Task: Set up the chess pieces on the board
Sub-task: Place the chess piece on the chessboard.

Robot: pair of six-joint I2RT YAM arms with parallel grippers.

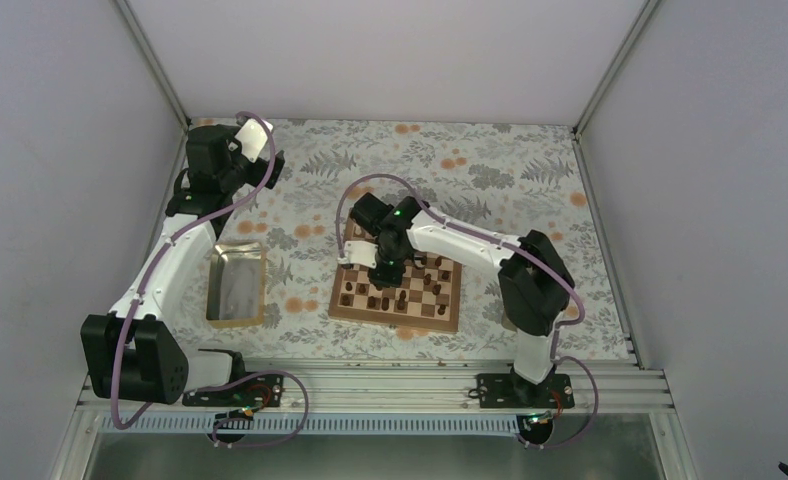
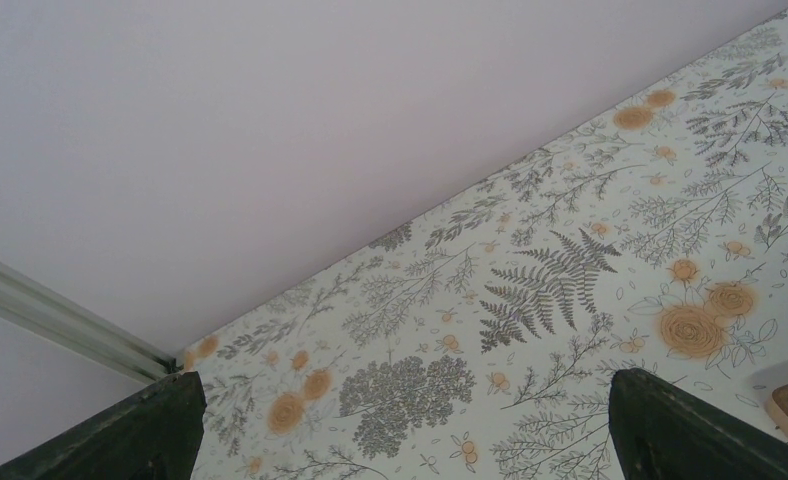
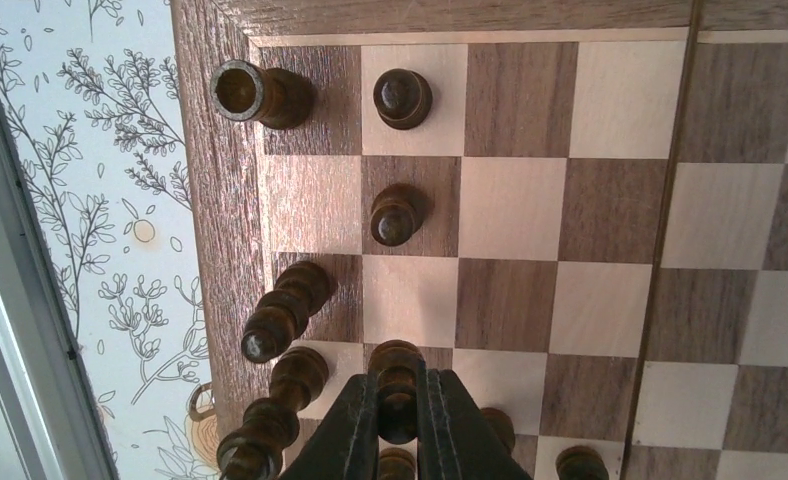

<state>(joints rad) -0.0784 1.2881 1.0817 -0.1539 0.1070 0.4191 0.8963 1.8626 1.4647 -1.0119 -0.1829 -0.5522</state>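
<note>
The board (image 1: 391,318) lies at mid-table with several dark chess pieces (image 1: 406,290) on it. My right gripper (image 3: 398,388) hangs over the board's left part (image 1: 387,272), shut on a dark brown pawn-like piece (image 3: 397,362) just above a dark square. Near it stand a dark rook (image 3: 260,93) in the corner, two dark pawns (image 3: 402,98) (image 3: 398,214), and two taller dark pieces (image 3: 285,310) along the edge file. My left gripper (image 1: 254,140) is far off at the back left, open and holding nothing; its fingers (image 2: 140,435) show only the floral cloth between them.
A rectangular metal tray (image 1: 211,290) sits left of the board. The floral cloth (image 1: 490,170) covers the table, with white walls on the left, back and right. An aluminium rail (image 1: 370,385) runs along the near edge by the arm bases.
</note>
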